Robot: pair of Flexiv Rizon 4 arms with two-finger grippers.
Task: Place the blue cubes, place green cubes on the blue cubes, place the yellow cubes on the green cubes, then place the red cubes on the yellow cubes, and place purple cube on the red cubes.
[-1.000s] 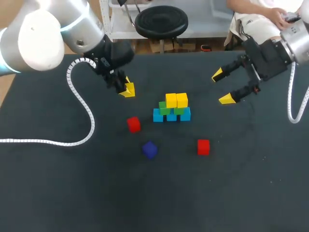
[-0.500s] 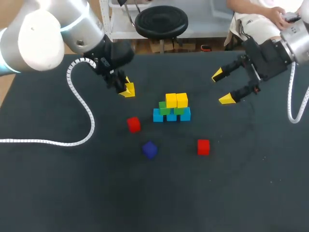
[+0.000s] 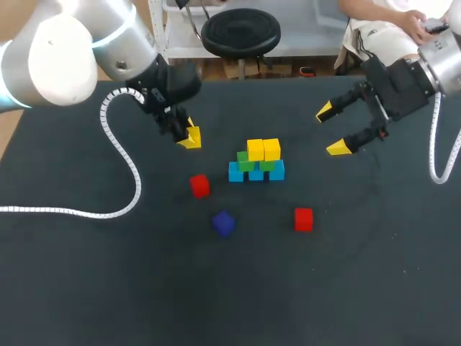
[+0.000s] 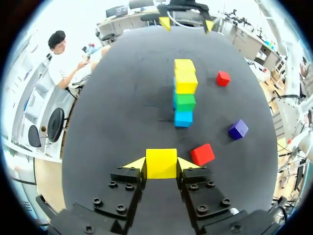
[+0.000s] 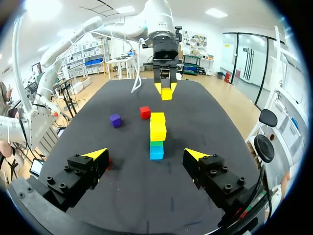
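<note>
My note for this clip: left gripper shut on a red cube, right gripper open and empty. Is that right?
Not quite. The left gripper is shut on a yellow cube, not a red one; the left wrist view shows it held between the fingers. Both red cubes lie on the table. The right gripper is open and empty, as stated.

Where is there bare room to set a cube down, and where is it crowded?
Bare: the table nearer than the purple cube and right red cube; also between stack and right gripper. Crowded: around left red cube.
</note>
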